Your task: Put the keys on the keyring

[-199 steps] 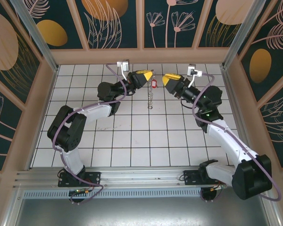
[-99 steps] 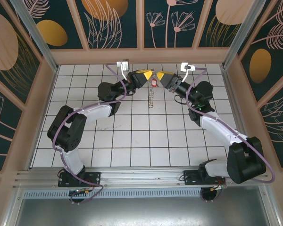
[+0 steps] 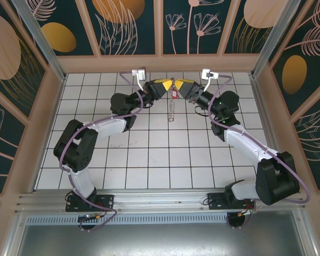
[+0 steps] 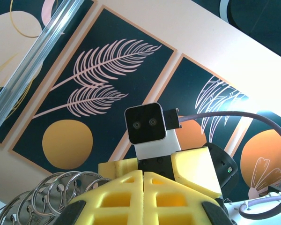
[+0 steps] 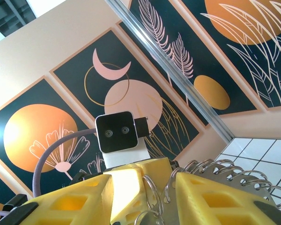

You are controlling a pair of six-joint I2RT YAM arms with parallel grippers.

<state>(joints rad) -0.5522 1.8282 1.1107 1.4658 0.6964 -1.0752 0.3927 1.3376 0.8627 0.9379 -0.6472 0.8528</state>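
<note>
**Holding.** Left gripper (image 3: 168, 85) — jaws clenched, the pads meeting on a seam with rings coming out beside them. It is judged to be pinching the upper end of the keyring (image 3: 172, 111). Right gripper (image 3: 180, 86) — jaws apart, tip to tip with the left, with loops lying in the gap. I cannot tell whether they press on those loops or merely straddle them.

**Location.** The keyring is raised off the tiled desk (image 3: 149, 154) at its far middle. Its top is between the two tips and the rest hangs down as a short chain. The red-tagged key (image 3: 174, 94) dangles just below the meeting point.

**Hazards.**
- Tips crowded together: a small misalignment could knock the key loose or make the yellow pads collide.
- Thin springy wire: a loop may twist or slip out of a soft pad when pulled.
- Free end unsupported: any jerk sets the chain swinging, which drags on the pinch.
- Many like loops: the right jaws may close on the wrong one.

**Appearance.** The keyring is a string of silvery split rings (image 5: 227, 176) of fine wire, small and overlapping, fanned in a row. The key is tiny with a rectangular red tag; the pictures are too small to show whether it is threaded.
</note>
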